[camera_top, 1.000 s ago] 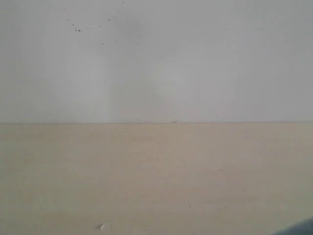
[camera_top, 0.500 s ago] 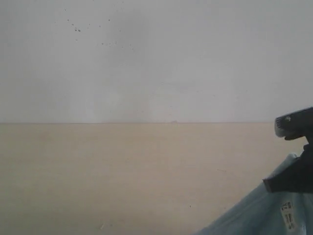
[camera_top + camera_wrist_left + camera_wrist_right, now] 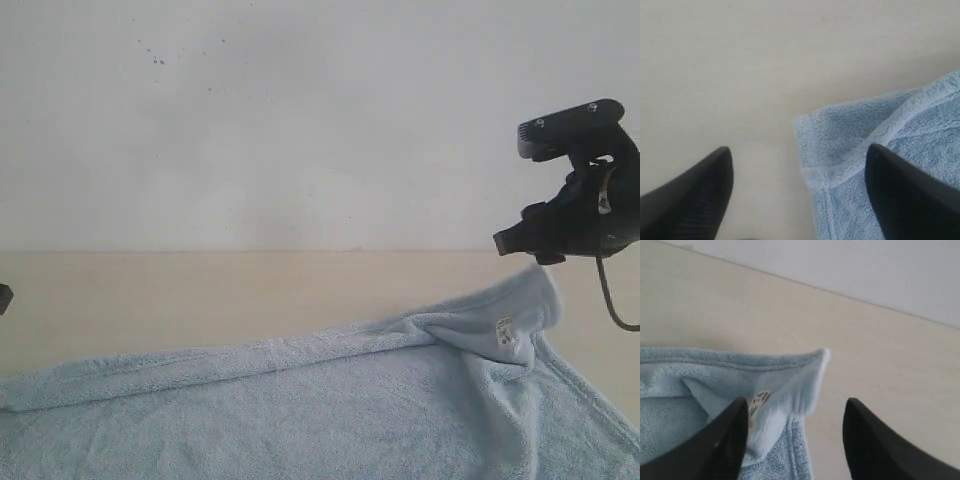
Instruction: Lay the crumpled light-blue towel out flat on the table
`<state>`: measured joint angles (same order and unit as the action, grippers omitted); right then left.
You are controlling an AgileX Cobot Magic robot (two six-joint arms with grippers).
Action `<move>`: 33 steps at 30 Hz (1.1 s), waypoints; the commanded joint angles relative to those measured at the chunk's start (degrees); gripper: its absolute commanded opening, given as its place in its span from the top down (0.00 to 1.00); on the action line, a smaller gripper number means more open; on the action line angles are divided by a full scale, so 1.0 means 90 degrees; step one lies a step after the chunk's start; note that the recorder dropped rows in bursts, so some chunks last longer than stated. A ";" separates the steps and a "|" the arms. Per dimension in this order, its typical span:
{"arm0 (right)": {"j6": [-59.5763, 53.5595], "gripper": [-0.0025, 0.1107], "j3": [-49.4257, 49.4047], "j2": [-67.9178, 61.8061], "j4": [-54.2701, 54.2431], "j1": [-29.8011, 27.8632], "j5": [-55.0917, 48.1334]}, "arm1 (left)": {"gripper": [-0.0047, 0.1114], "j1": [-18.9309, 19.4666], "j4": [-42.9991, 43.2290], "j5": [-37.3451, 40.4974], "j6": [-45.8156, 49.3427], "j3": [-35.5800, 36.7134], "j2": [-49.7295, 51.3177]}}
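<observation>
A small white label [image 3: 507, 333] on the towel [image 3: 300, 420], its dark print too blurred for reading.

A plain white wall [image 3: 300, 130] is filling the background, soft even light falling on it, tiny dark specks [image 3: 158, 60] dotting its upper part.

looks like a robot lab or test bench setup. a plain beige table [image 3: 200, 290] runs straight up to a bare white wall [image 3: 300, 120] with a few dark specks on it, and a black robot arm [image 3: 590, 210] with a loose cable [image 3: 602, 290] hangs over the tabletop. what kind of lab, can't tell.
</observation>
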<state>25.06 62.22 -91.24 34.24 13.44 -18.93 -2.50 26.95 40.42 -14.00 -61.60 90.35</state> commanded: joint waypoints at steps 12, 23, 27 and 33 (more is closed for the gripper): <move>-0.0510 0.98 -0.2170 0.0296 -0.0081 -0.0033 -0.0154 | 0.66 -0.0002 -0.2228 -0.0012 0.1252 0.1516 -0.0973; -0.0439 0.98 -0.2391 0.0214 0.0269 -0.0236 0.0226 | 0.66 -0.0002 -0.2470 -0.0039 0.1417 0.1553 -0.1111; -0.0244 0.98 -0.2391 -0.0149 0.0227 -0.0536 0.0167 | 0.66 -0.0002 -0.2602 -0.0039 0.1556 0.1553 -0.1111; -0.0159 0.98 -0.2391 -0.0540 0.0176 -0.0539 0.0292 | 0.66 -0.0002 -0.2602 -0.0158 0.1556 0.1553 -0.1111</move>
<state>23.17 40.92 -94.92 36.01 9.06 -17.01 -2.50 4.31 39.90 0.00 -47.85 80.83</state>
